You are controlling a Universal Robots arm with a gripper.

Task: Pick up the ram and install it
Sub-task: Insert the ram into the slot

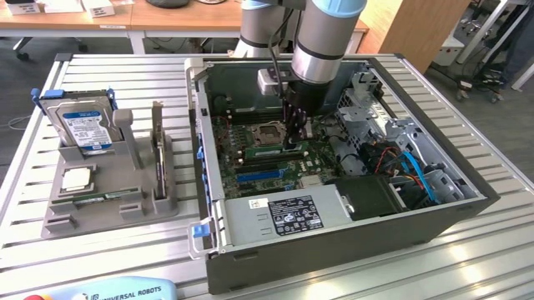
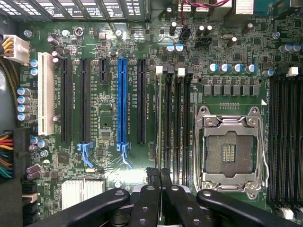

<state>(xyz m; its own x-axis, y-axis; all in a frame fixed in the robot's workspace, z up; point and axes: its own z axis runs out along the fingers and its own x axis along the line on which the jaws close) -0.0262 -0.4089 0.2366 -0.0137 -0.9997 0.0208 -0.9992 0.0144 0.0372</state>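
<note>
- Pincer point(image 1: 291, 145) at the end of the arm point(image 1: 321, 44), low inside an open computer case point(image 1: 334, 250), over the green motherboard point(image 1: 242, 134).
- Fingers point(image 2: 150, 198) drawn close together with only a sliver of gap, clamped on the ram point(image 1: 269, 152) from both flat sides.
- Ram directly below the pincer: long, thin and green, seen edge-on in the wrist view as a narrow line running straight out from between the fingertips.
- Lined up with the outermost of four parallel black memory slots point(image 2: 177, 123), its lower edge at or in that slot; how deeply seated, impossible to tell.
- Just beside the pincer, past the other three slots, a silver processor socket point(image 2: 230, 151) with a metal frame and bare contacts showing.
- On the pincer's other side, long black and blue expansion slots point(image 2: 122, 101).
- Well away from the pincer, toward the exterior view's left and outside the case, a grey holder point(image 1: 109, 215) on the slatted metal counter point(image 1: 467, 250).
- In that holder: a second green memory stick point(image 1: 100, 199) standing on its long edge, a small square processor chip point(image 1: 77, 179), and a silver hard drive point(image 1: 84, 125) with a blue label, standing upright.
</note>
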